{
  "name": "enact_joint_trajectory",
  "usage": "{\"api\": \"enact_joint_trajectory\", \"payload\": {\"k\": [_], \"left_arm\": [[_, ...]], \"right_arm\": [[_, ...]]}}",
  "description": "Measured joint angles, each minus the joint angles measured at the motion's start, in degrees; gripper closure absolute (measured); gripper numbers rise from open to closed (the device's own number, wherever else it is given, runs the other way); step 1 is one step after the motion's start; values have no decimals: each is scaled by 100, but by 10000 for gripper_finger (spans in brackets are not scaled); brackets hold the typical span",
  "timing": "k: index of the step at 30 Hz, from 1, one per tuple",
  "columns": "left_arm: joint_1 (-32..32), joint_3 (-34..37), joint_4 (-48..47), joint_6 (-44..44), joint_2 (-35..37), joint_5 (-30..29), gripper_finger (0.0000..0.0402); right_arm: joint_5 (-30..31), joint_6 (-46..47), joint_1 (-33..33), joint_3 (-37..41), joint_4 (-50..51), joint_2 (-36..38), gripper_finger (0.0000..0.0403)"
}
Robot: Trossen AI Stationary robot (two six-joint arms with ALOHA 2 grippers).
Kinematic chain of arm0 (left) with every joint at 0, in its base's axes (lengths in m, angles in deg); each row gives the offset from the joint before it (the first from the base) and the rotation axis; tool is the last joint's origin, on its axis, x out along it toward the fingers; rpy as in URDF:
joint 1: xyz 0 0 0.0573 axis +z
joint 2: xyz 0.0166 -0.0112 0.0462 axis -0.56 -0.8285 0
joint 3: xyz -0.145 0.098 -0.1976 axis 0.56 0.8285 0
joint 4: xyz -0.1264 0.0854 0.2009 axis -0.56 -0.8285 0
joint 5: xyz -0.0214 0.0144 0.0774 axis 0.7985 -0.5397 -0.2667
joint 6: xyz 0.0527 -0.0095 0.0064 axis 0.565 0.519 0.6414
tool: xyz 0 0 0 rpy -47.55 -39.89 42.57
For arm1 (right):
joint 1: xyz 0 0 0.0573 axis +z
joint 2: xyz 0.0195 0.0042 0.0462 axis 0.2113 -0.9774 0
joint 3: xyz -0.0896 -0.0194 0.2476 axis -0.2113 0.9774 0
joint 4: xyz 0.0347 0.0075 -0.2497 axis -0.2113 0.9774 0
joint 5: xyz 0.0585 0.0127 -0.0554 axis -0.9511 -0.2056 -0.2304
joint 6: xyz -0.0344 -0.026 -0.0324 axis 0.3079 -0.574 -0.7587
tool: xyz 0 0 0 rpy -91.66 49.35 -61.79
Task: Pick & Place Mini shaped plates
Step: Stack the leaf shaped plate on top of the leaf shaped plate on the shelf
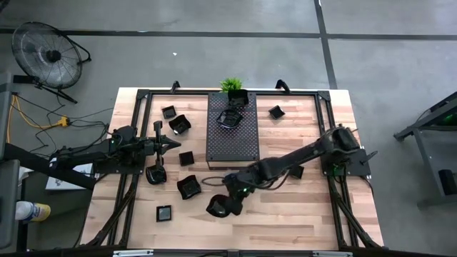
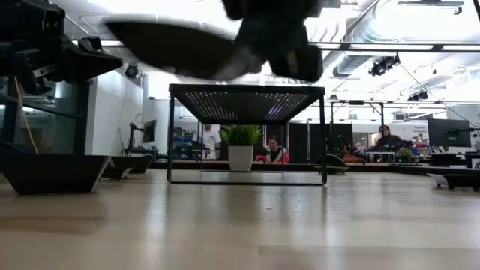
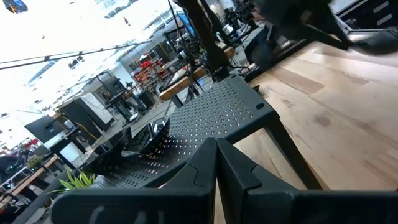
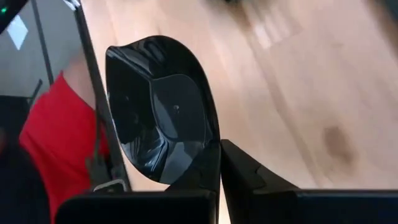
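Note:
My right gripper [image 1: 227, 202] hangs over the table's near middle, shut on a glossy black mini plate [image 4: 158, 118] with a curved rim. That plate shows blurred high up in the low view [image 2: 172, 49]. Other mini plates lie on the wood at the left [image 1: 179, 125], [image 1: 189, 187], [image 1: 165, 212] and at the right [image 1: 276, 111]. Two more lie on the perforated tray [image 1: 232, 139]. My left gripper [image 1: 171, 145] is shut with nothing in it and points level at the left side, toward the tray. My right gripper pinches the plate's rim [image 4: 210, 155] between its two fingers, at one edge of the dish. The fingers slant down from the table's right side. The plate juts out sideways from the fingertips, tilted, its hollow side facing the wrist, lifted clear of the table.
The dark perforated tray stands on thin legs at the far middle, with a small green plant [image 1: 231, 86] behind it. A black frame runs round the table's edges. Bare wood lies near the front right [image 1: 300, 214]. People sit in the room beyond.

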State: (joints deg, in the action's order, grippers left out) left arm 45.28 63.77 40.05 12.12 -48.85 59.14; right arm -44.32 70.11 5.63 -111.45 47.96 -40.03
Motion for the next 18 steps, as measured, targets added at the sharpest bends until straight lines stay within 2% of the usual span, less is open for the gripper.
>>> {"api": "enact_joint_trajectory", "payload": {"k": [9, 18], "left_arm": [[1, 1, 0, 2, -1, 1, 400], [0, -1, 0, 2, 1, 1, 400]], "right_arm": [[321, -569, -548, -7, 1020, 1273, 402], [254, -1428, -1753, -11, 1455, 2224, 403]]}}
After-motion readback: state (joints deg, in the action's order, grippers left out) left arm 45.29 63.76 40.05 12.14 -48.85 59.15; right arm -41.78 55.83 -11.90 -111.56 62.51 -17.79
